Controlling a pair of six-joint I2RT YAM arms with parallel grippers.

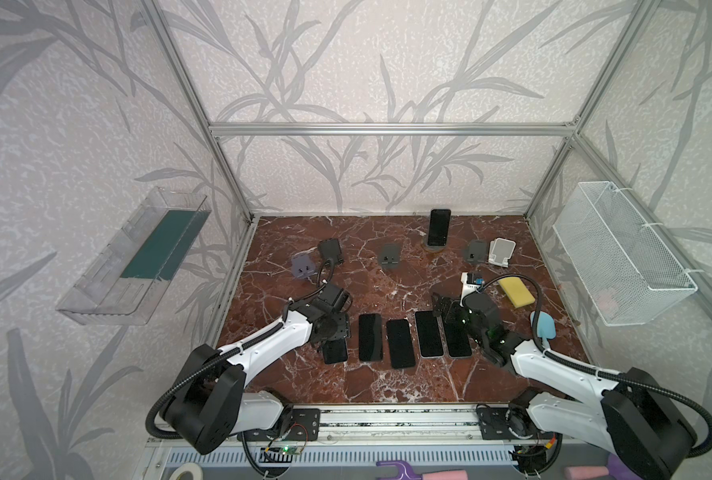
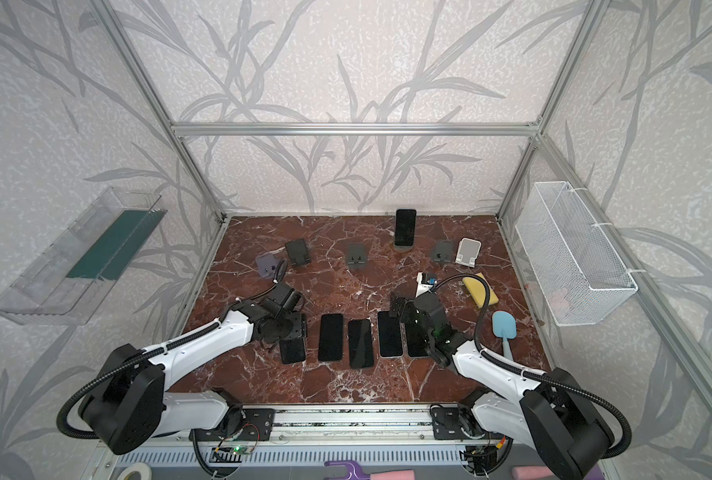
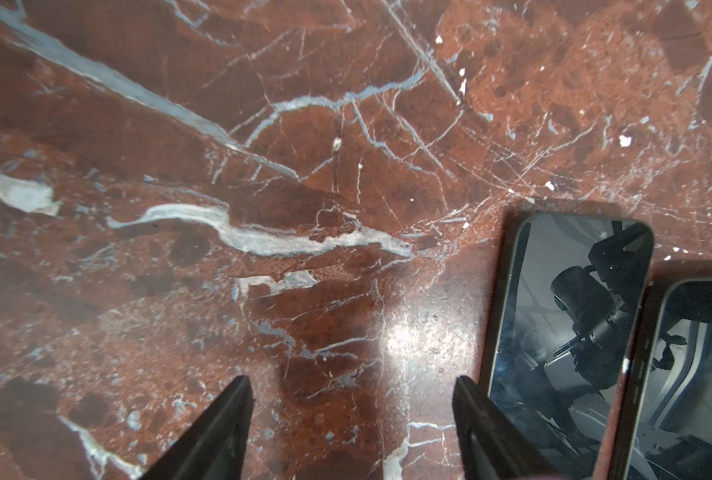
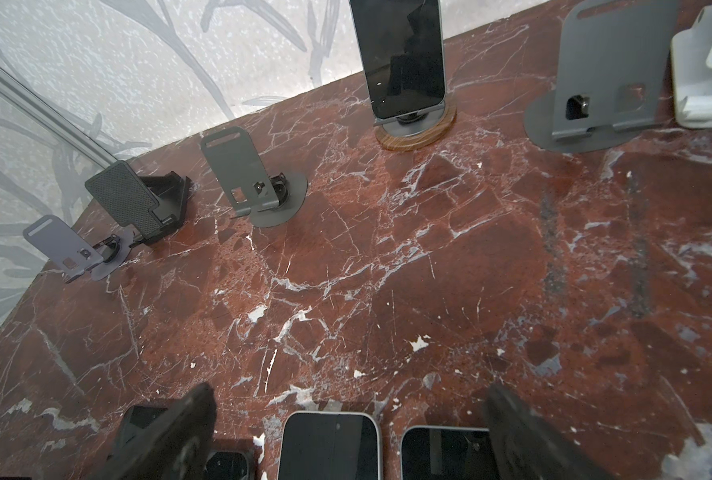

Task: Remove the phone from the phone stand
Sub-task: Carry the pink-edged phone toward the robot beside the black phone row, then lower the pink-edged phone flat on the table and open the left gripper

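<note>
Near row: five flat phones [image 1: 400, 343] lie side by side with narrow gaps between. My left gripper [image 3: 352, 384] hangs low beside the leftmost one, jaws apart, holding nothing. My right gripper [image 4: 350, 395] tilts forward above the rightmost, jaws wide and empty. Middle: bare table [image 1: 366, 286], free room. Back edge: the phone [image 1: 439, 227] stands upright on its stand [image 1: 436, 249], near the wall [image 1: 346, 178], with empty stands [image 1: 390, 254] on either side.

2 white arms [image 1: 287, 336] with black joints [image 1: 204, 399], ribbed black cables [image 1: 538, 307], black pincers [image 3: 352, 380]
</note>
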